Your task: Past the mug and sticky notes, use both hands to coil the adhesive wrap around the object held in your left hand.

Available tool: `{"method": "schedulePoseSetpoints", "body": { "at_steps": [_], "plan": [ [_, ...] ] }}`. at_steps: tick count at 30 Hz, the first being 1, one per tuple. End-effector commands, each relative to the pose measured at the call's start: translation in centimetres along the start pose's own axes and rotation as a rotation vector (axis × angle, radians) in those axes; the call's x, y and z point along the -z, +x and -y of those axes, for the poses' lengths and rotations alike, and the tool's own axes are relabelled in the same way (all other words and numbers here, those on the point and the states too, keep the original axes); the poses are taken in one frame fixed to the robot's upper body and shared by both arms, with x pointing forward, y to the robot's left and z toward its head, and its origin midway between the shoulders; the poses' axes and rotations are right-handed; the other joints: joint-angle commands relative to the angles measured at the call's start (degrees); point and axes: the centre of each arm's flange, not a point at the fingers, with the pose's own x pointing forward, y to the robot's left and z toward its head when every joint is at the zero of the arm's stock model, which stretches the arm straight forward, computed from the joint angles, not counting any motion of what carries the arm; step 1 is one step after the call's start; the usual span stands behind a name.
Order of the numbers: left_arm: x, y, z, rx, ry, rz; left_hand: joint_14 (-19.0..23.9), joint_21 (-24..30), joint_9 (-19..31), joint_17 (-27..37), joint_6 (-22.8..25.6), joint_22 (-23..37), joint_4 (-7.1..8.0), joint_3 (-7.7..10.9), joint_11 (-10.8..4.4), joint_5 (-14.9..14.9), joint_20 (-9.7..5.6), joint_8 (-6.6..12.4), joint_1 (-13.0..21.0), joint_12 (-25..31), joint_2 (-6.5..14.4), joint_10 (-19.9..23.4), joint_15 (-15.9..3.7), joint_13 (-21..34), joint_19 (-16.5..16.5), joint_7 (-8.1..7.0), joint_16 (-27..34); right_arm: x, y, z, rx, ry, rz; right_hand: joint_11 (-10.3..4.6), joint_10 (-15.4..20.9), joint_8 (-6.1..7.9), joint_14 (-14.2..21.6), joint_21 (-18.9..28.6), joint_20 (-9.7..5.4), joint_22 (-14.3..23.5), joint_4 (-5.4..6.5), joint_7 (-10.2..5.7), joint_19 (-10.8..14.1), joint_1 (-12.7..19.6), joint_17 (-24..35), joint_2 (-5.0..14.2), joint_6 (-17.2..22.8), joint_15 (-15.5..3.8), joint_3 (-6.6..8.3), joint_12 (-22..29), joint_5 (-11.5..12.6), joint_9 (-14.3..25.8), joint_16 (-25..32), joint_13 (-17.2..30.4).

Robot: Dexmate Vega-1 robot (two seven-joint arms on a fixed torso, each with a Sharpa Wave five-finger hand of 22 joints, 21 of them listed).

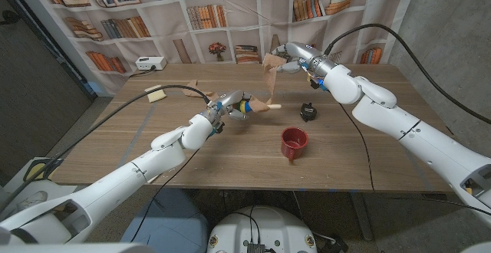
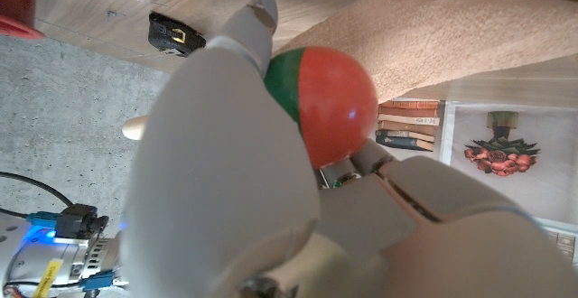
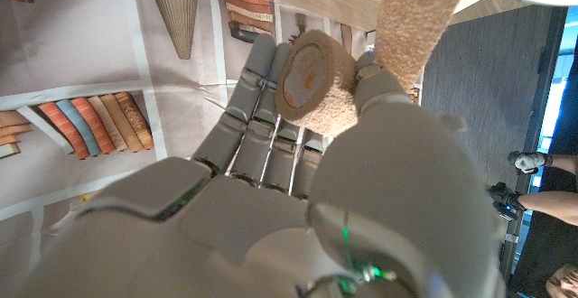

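The left hand (image 1: 223,107) gripped a wooden-handled toy with a red and green ball head (image 2: 325,99), fingers closed around it so the handle end (image 1: 272,107) stuck out toward the table's middle, clear for wrapping. The right hand (image 1: 295,57) held the roll of tan adhesive wrap (image 3: 312,77) pinched between thumb and fingers, raised above the far side of the table (image 1: 230,157). A strip of wrap (image 1: 268,80) ran taut from the roll down to the toy, probably kept high to hold tension while coiling. Both hands worked beyond the red mug (image 1: 294,142) and to the right of the yellow sticky notes (image 1: 156,94); a small black clip (image 1: 308,113) lay near the mug. Coiling seemed underway, not finished.
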Motion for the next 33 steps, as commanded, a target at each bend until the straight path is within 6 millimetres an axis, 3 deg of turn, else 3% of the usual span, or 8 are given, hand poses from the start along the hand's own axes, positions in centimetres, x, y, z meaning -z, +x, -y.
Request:
{"method": "schedulePoseSetpoints", "body": {
  "at_steps": [1, 17, 33],
  "plan": [
    [1.3, 0.5, -0.4, -0.004, -0.019, -0.05, 0.74, -0.1, 0.18, -0.07, 0.26, 0.19, 0.01, -0.22, -0.1, -0.25, 0.18, -0.03, 8.95, -0.18, 9.47, 0.22, -0.29, 0.24, 0.36, 0.6, -0.16, -0.9, -2.1, 0.8, 0.033, 0.053, 0.043, -8.63, 9.11, 0.09, 5.04, 0.52, -3.4, 0.12, -0.01, -5.78, -0.05, 3.67, 0.27, 4.05, 6.54, -11.38, 2.18, 0.31, 0.55, 0.35, -0.16, 0.22],
    [2.9, 1.4, -0.8, -0.016, -0.008, -0.093, 0.91, -0.13, 0.39, 0.01, 0.06, 0.18, 0.05, -0.32, -0.12, -0.24, 0.13, -0.05, 8.86, -0.31, 9.44, 0.33, -0.22, 0.05, 0.4, 0.54, -0.07, -3.5, -4.2, 1.4, 0.029, 0.134, 0.155, -8.57, 9.37, -0.01, 5.33, 1.52, -3.43, -0.05, 0.01, -5.85, -0.38, 3.53, 0.75, 4.06, 6.74, -11.34, 2.28, 0.32, 0.59, 0.45, -0.51, 0.34],
    [4.1, 1.3, -2.8, -0.099, 0.011, -0.14, 0.91, -0.15, 0.58, 0.0, 0.37, 0.18, 0.04, -0.3, -0.04, -0.16, 0.14, 0.07, 8.9, -0.27, 9.45, 0.31, -0.32, 0.23, 0.44, 0.55, -0.15, -4.9, -4.6, 0.8, -0.007, 0.15, 0.194, -8.64, 9.44, -0.13, 5.43, 2.45, -3.47, -0.2, 0.0, -5.83, -0.65, 3.43, 1.16, 4.02, 6.85, -11.32, 2.4, 0.26, 0.63, 0.53, -0.9, 0.49]
  ]
}}
